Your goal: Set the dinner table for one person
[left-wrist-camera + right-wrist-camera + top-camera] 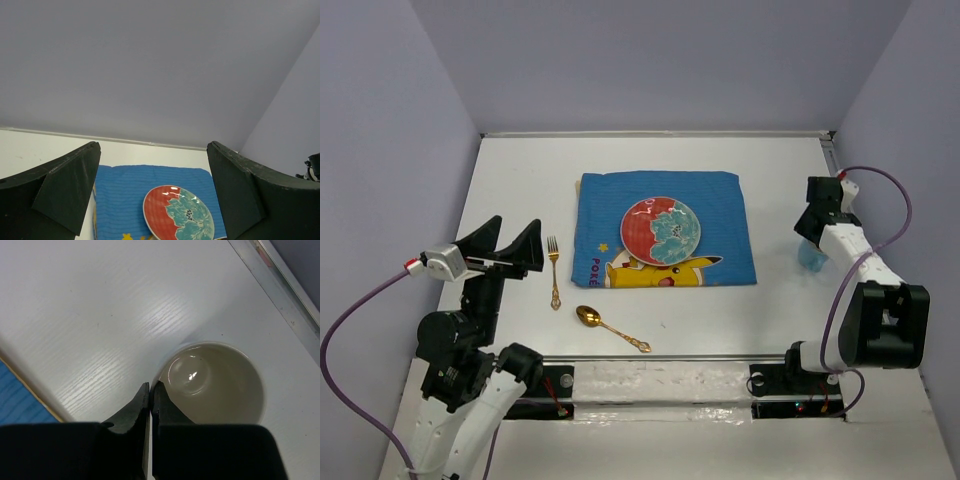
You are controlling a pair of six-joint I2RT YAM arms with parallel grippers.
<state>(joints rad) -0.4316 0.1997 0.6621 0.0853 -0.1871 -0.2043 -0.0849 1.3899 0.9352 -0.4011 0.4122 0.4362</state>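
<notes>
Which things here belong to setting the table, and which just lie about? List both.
For the job: table, placemat, plate, fork, spoon, cup.
Lying about: purple cables, metal rail at the near edge.

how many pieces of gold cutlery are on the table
2. A gold fork lies on the dinner table just left of the blue placemat. A gold spoon lies nearer the arms, below the placemat's left corner. None seems hidden.
</notes>
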